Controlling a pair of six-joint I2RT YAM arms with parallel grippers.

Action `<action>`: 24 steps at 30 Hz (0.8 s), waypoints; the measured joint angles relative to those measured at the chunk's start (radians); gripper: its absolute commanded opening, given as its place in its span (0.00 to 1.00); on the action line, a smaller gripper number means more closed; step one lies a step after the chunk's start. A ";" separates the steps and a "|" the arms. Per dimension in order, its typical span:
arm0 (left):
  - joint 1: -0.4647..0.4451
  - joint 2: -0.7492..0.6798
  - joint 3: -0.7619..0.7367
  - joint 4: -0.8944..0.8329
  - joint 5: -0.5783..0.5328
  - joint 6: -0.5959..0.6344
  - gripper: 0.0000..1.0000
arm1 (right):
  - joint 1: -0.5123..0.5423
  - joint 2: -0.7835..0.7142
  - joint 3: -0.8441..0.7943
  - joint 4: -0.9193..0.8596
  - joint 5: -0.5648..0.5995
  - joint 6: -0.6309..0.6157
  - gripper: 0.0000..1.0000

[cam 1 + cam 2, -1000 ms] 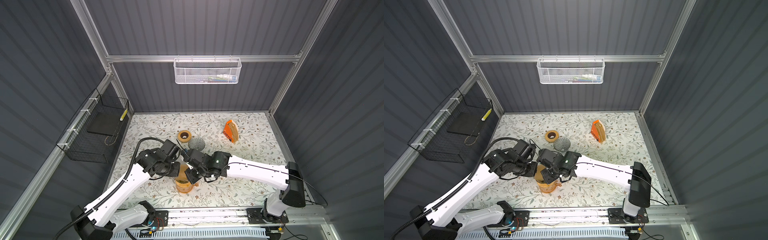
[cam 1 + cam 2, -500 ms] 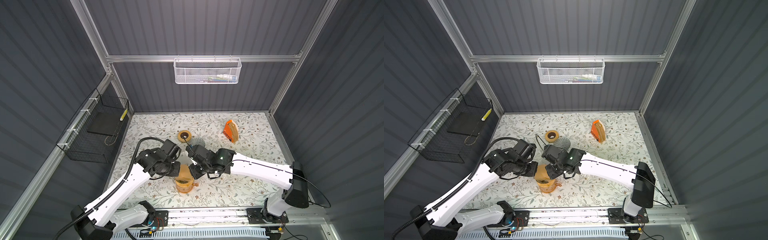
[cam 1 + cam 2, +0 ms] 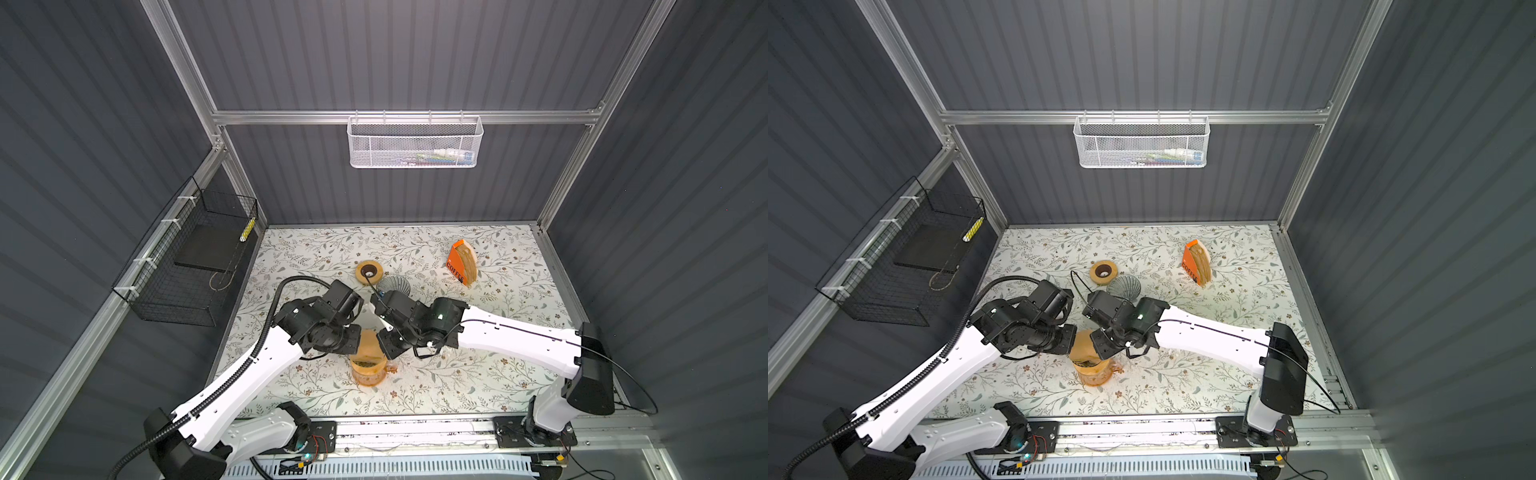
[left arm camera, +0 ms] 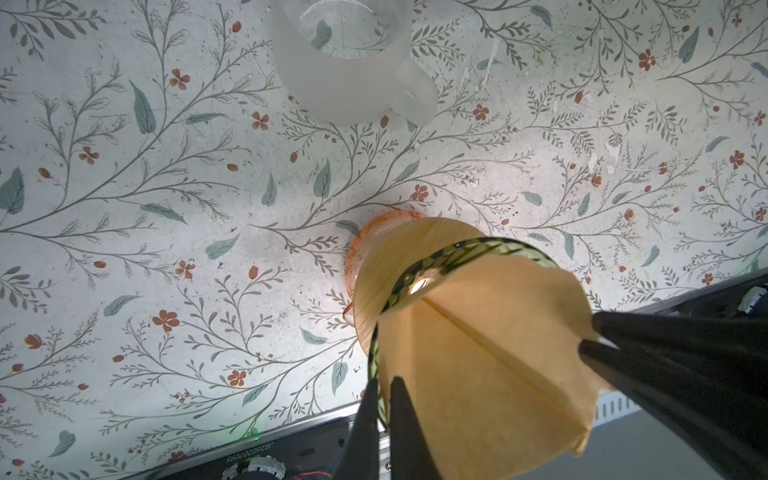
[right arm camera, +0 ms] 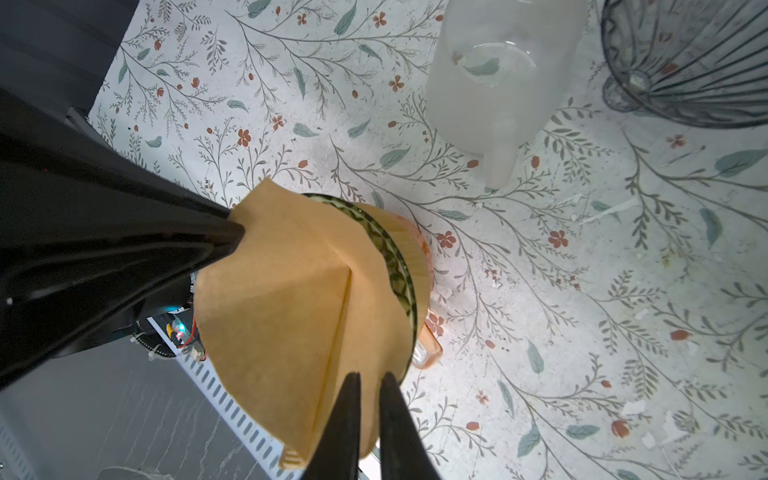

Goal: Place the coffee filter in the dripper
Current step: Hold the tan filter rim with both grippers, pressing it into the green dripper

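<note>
Pinching edges of the coffee filter (image 5: 286, 316), left fingers (image 4: 401, 424) and right fingers (image 5: 347, 415) sit nearly closed; between them it caps the dripper (image 5: 397, 270) rim; seating and release seemingly remain.

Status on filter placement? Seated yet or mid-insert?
Done: the coffee filter is opened into a cone, its lower part inside the green-rimmed dripper. In hand: left gripper and right gripper pinch its upper edge at two spots. Remaining: much of the filter stands above the rim, tilted; it likely needs pushing down flush, then both release.
</note>
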 measured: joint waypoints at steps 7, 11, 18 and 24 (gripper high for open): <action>0.000 0.000 -0.003 0.001 0.000 0.000 0.10 | 0.000 0.011 -0.001 0.000 -0.010 0.000 0.14; 0.000 0.001 -0.003 0.001 -0.001 0.000 0.10 | 0.000 0.014 -0.001 0.000 -0.011 0.000 0.14; 0.000 0.011 -0.005 0.000 -0.001 0.002 0.10 | 0.000 0.026 -0.001 0.000 -0.011 -0.004 0.14; 0.000 0.019 -0.007 0.002 -0.008 0.004 0.10 | 0.000 0.027 0.000 0.000 -0.011 -0.007 0.14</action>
